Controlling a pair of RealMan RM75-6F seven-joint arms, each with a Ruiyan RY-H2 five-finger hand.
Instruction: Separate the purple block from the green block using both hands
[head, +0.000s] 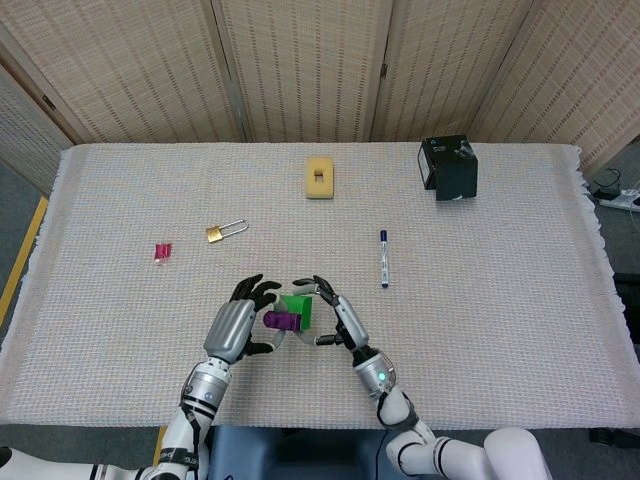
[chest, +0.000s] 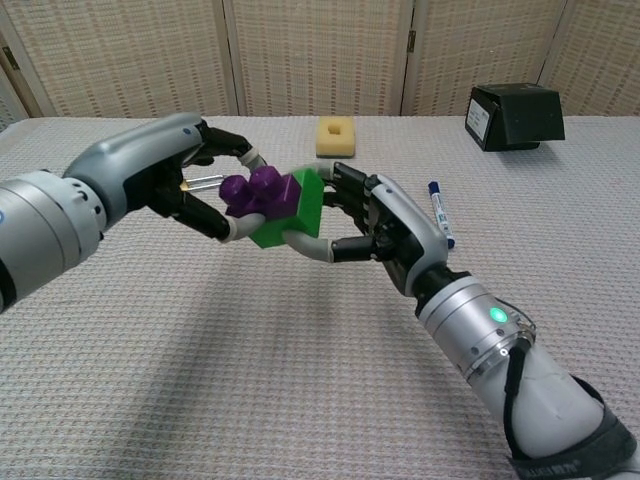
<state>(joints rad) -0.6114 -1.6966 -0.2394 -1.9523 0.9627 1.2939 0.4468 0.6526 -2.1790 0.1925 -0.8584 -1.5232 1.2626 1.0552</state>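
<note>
The purple block (chest: 257, 193) is still stuck onto the green block (chest: 299, 208), and the pair hangs above the table near its front edge. My left hand (chest: 175, 180) grips the purple block from the left. My right hand (chest: 385, 225) grips the green block from the right, thumb on its near side and fingers on its far side. In the head view the purple block (head: 281, 320) and green block (head: 299, 309) sit between the left hand (head: 238, 322) and right hand (head: 340, 320).
A blue pen (head: 383, 257) lies to the right of the hands. A padlock (head: 226, 231) and a small red object (head: 163, 252) lie to the left. Farther back are a yellow sponge (head: 319, 178) and a black box (head: 448, 167).
</note>
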